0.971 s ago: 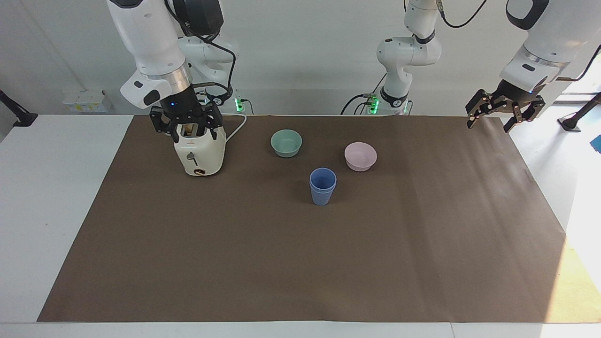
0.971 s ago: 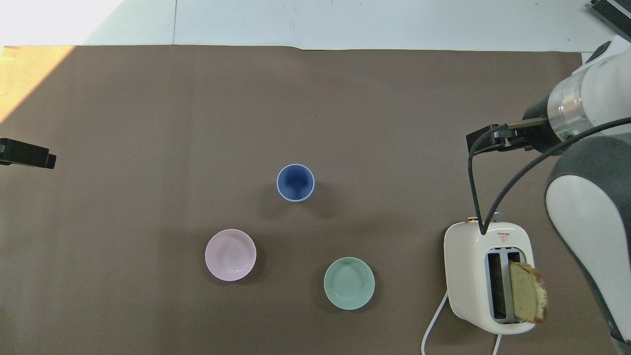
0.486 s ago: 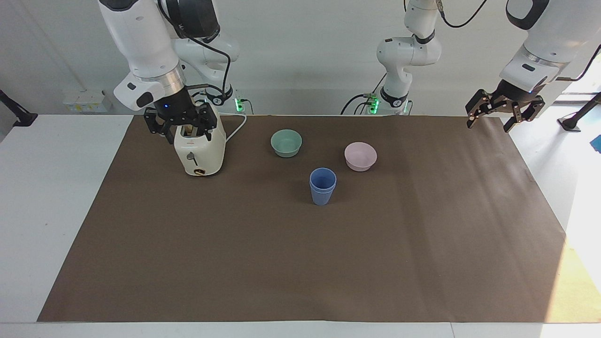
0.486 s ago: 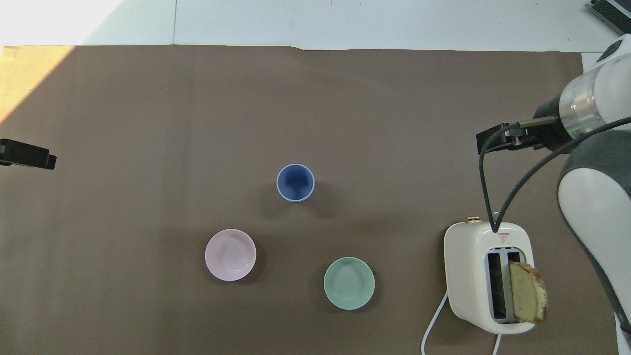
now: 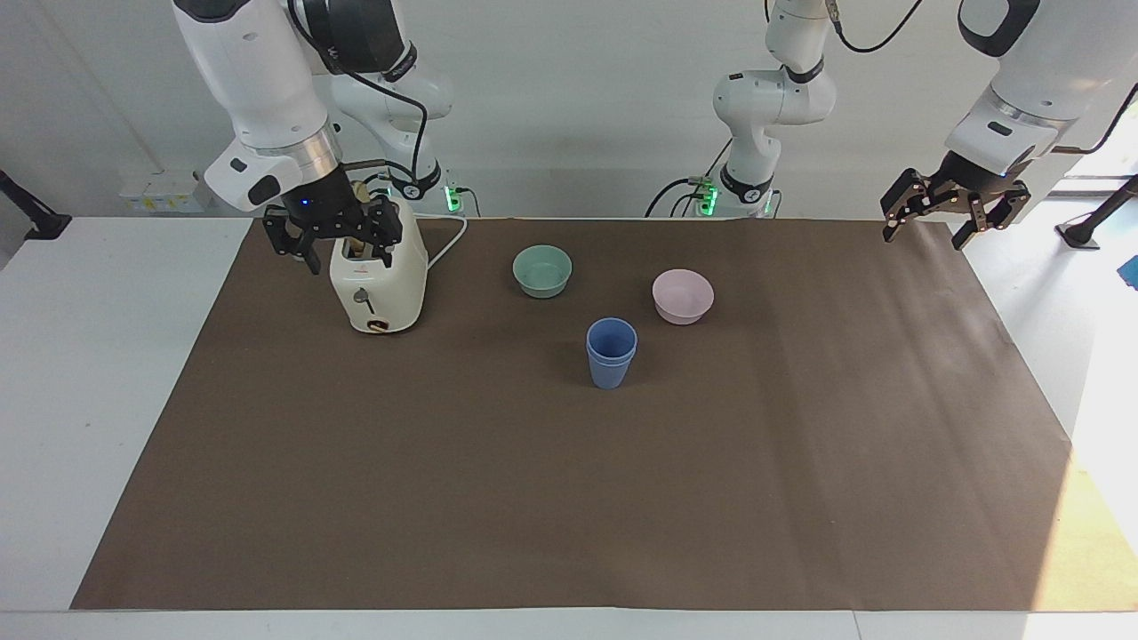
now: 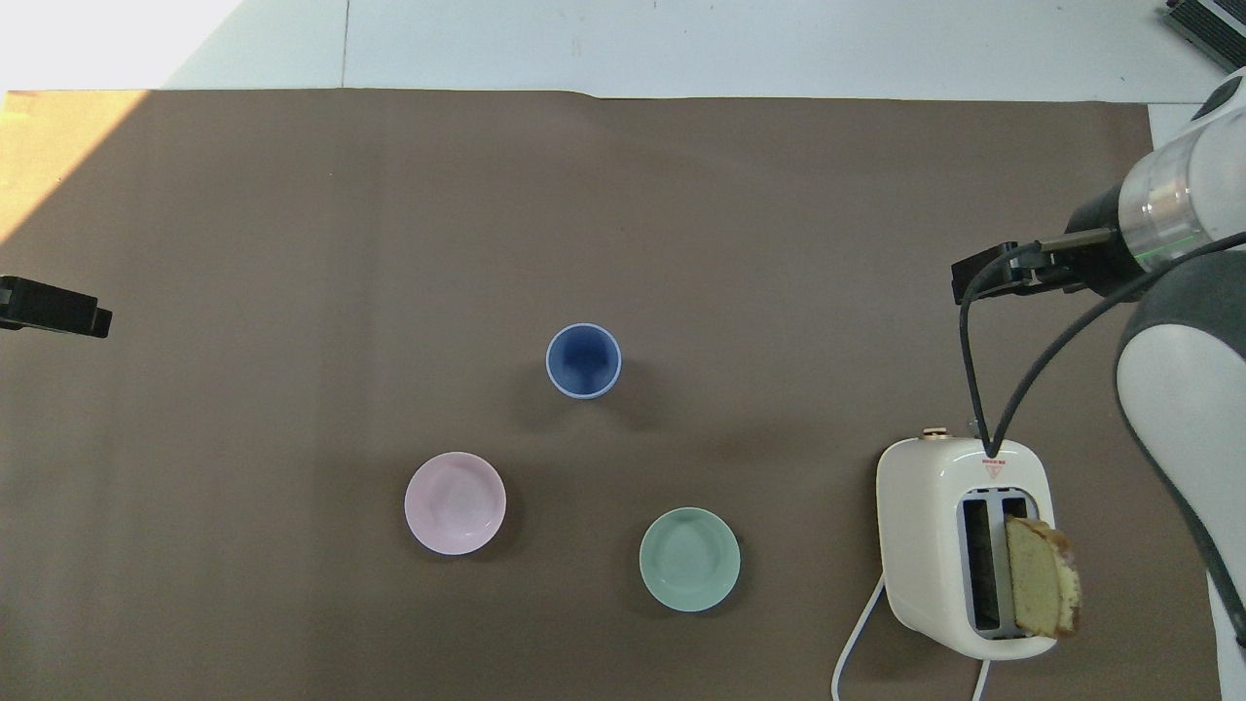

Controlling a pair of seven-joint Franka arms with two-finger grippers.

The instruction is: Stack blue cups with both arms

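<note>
The two blue cups [image 5: 612, 353] stand nested one inside the other, upright, on the brown mat near the table's middle; from above the blue cups [image 6: 583, 361] show as a single round rim. No gripper touches them. My right gripper [image 5: 342, 253] hangs open and empty in the air over the mat beside the toaster, at the right arm's end; in the overhead view only part of the right gripper [image 6: 985, 277] shows. My left gripper [image 5: 925, 236] hangs open and empty over the mat's corner at the left arm's end, and only a tip of the left gripper [image 6: 54, 307] shows from above.
A cream toaster [image 5: 378, 284] with a slice of bread [image 6: 1042, 589] in one slot stands at the right arm's end, its white cord trailing toward the robots. A teal-green bowl [image 5: 542, 271] and a pink bowl [image 5: 683, 296] sit nearer to the robots than the cups.
My right gripper has drifted a little away from the toaster's top toward the right arm's end of the table. The cups, the bowls and the left gripper have stayed put.
</note>
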